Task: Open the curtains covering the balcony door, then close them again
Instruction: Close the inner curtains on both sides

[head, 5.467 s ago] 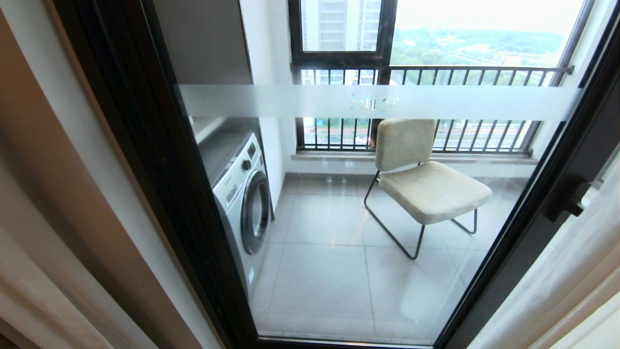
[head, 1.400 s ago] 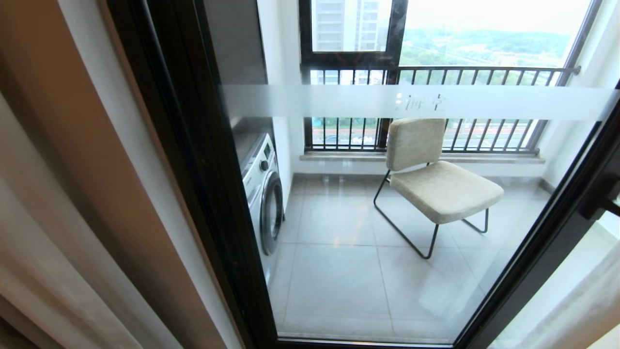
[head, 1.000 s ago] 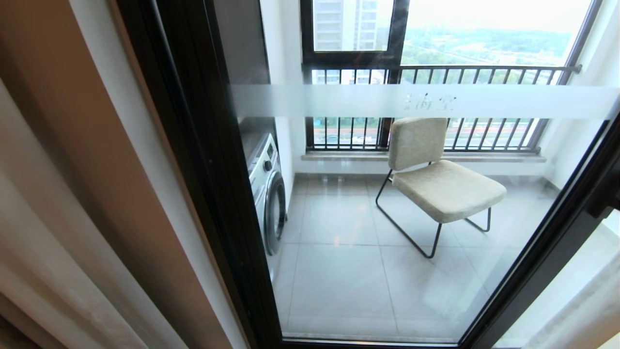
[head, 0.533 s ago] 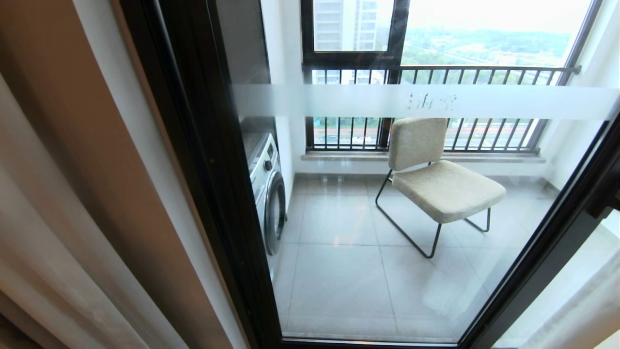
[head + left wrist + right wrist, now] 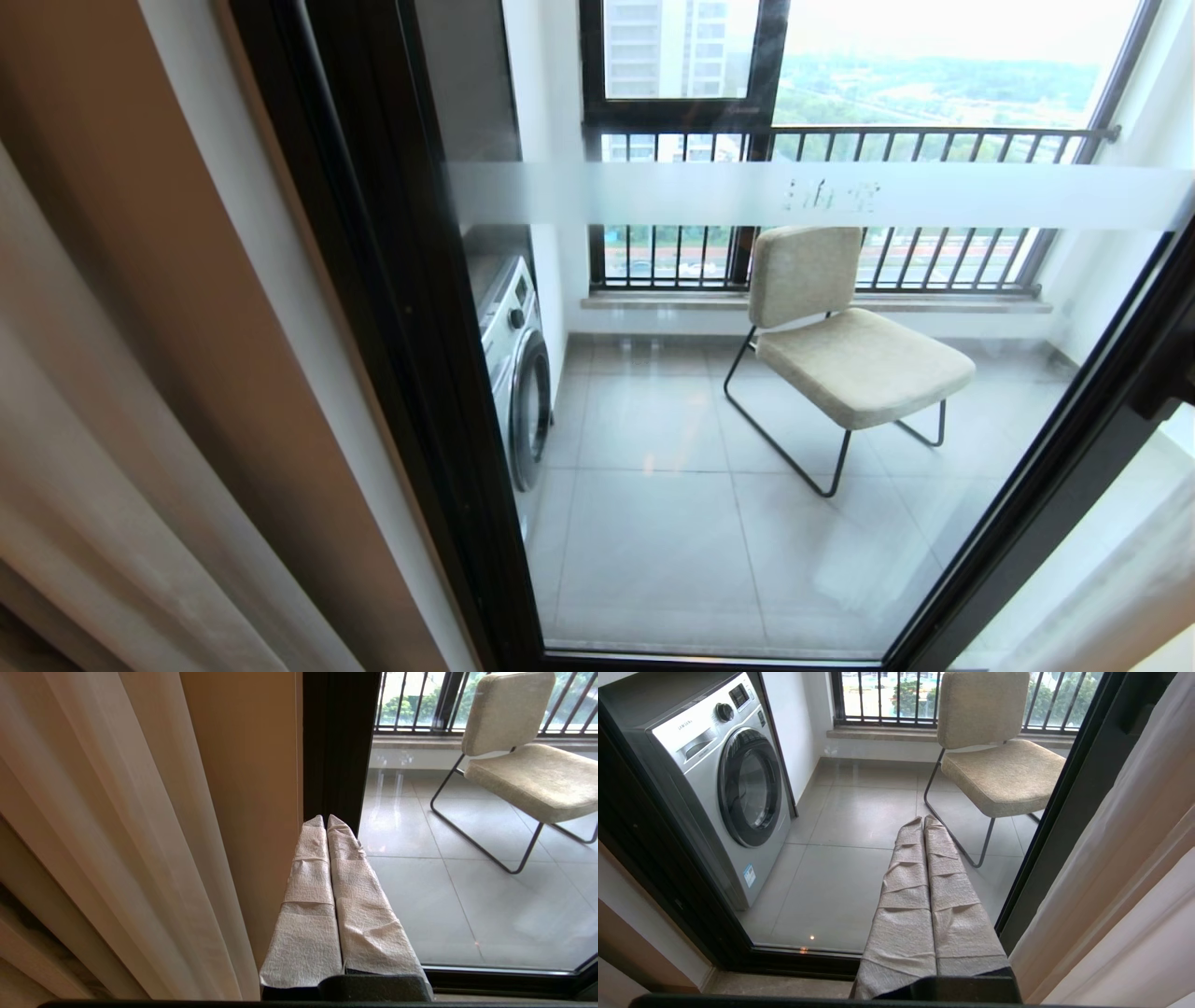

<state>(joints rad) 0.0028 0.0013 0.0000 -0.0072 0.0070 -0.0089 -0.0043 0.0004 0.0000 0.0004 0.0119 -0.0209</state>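
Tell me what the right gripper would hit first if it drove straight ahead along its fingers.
Most likely the glass of the balcony door. The right gripper, shut and holding nothing, points through the pane toward the chair beyond it. How far the glass lies ahead is unclear.

We see the balcony floor (image 5: 653,523) of large pale grey tiles, glossy enough to catch reflections. On it stands a beige padded chair (image 5: 845,350) on thin black metal legs, well apart from a silver front-loading washing machine (image 5: 518,373), which also rests on the tiles. Taking the chair as our landmark, the machine stands off to its side against the white wall, with bare tiles between them.
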